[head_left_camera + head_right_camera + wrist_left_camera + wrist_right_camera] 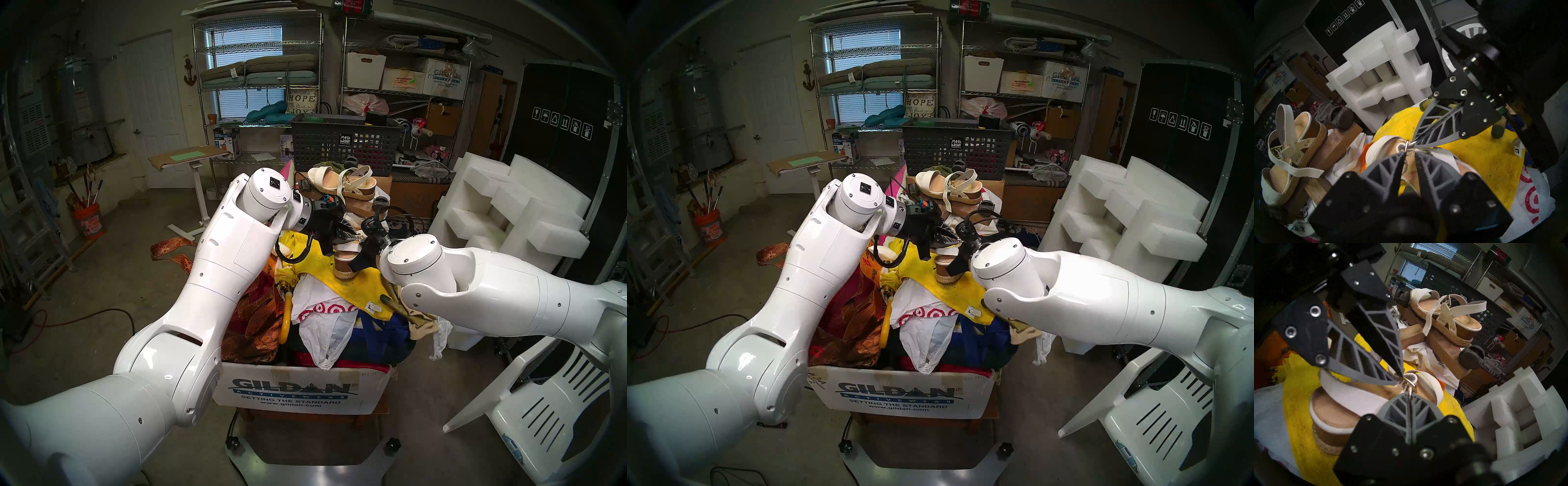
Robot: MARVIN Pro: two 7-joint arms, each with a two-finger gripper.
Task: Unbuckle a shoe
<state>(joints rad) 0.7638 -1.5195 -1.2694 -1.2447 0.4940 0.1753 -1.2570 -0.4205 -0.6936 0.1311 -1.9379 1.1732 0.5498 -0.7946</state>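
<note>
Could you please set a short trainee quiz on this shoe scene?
1. True or false: the right pincer is shut at the shoe's buckle.
2. What lies directly under the shoe? A) yellow cloth B) mesh basket C) white foam
3. What does the twin sandal rest on?
Key: 1 true; 2 A; 3 a wooden block.
</note>
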